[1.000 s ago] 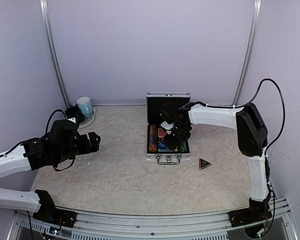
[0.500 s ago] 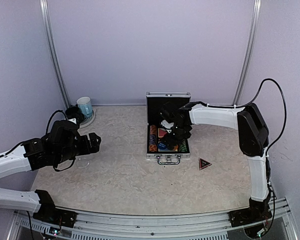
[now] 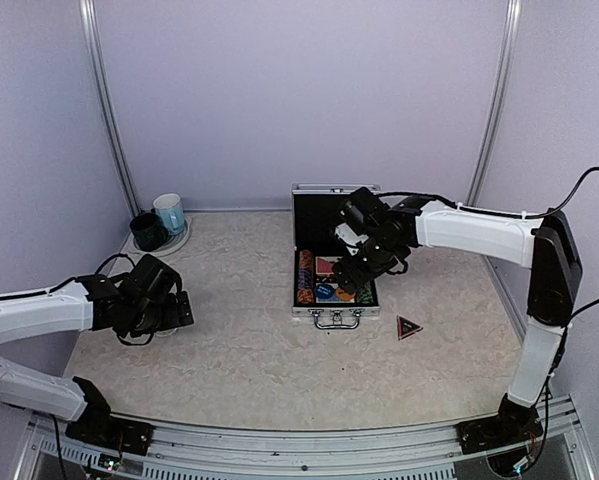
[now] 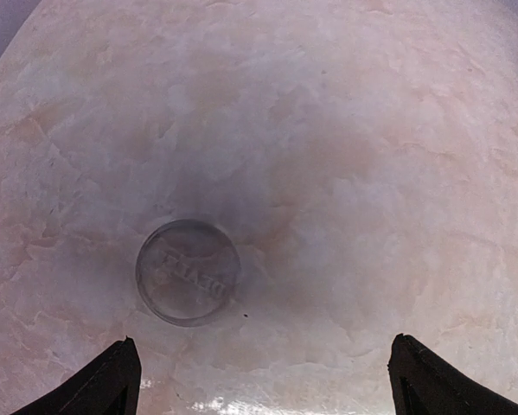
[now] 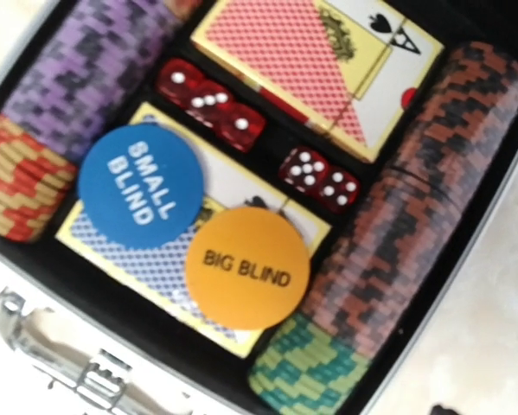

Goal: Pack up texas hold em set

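Top view: soft, even, lavender-tinted light; shadows faint. Left wrist: hazy, broad dark shadow mid tabletop (image 4: 371, 130), glare at bottom edge, fisheye curving. Right wrist: bright, chip stacks (image 5: 414, 216) slightly blurred.

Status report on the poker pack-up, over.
Left claw open above clear disc. Right claw over open case, jaws unclear. Marker outside case. Mugs well aside.

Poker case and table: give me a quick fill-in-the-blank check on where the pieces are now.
The blue button in the case reads SMALL ____.
The orange button lies on the card deck with the ____ back.
On the table right of the case lies the dark ____ marker.
The left gripper hovers with jaws ____ above a clear round disc.
Missing: BLIND; blue; triangular; open.
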Robot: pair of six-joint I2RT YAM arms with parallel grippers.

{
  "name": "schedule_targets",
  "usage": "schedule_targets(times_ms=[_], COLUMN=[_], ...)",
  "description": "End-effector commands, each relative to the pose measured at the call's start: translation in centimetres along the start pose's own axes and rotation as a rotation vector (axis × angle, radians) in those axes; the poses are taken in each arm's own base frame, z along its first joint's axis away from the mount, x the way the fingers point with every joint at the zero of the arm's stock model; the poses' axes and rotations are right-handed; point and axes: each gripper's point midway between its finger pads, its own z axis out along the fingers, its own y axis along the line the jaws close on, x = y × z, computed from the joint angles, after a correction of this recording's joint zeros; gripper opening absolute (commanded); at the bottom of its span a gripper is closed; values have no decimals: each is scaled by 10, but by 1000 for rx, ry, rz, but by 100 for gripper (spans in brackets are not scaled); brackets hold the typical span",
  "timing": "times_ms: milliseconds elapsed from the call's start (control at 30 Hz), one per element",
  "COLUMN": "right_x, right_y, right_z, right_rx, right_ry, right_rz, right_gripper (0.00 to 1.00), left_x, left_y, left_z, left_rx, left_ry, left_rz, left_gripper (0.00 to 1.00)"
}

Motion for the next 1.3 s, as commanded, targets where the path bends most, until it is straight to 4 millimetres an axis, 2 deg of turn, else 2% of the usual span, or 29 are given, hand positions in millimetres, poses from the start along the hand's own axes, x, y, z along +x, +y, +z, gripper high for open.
schedule_targets(times_ms=[0,200,367,700,1000,1267], right_x=[2,9,9,9,1,-5], right_y=[8,9,6,6,3,2], right_z=[-12,-22,-32,-40,-49,-60], right_rx=[-6,-8,0,1,14,13], right_ry=[-33,-58,-83,-113,-156,-194], right_rz=[1,4,9,8,17,29], right_gripper=[84,84,84,84,83,83], left_x=[13,19,26,32,41,60], left_y=[16,28,32,41,51,55], left_z=[21,45,59,76,82,93], left_rx=[-48,-15,-18,-84,-131,-147], left_ry=[108,170,208,262,300,369], left_rz=[-72,-167,-177,-142,-101,-63], left_gripper=[99,99,99,96,84,73])
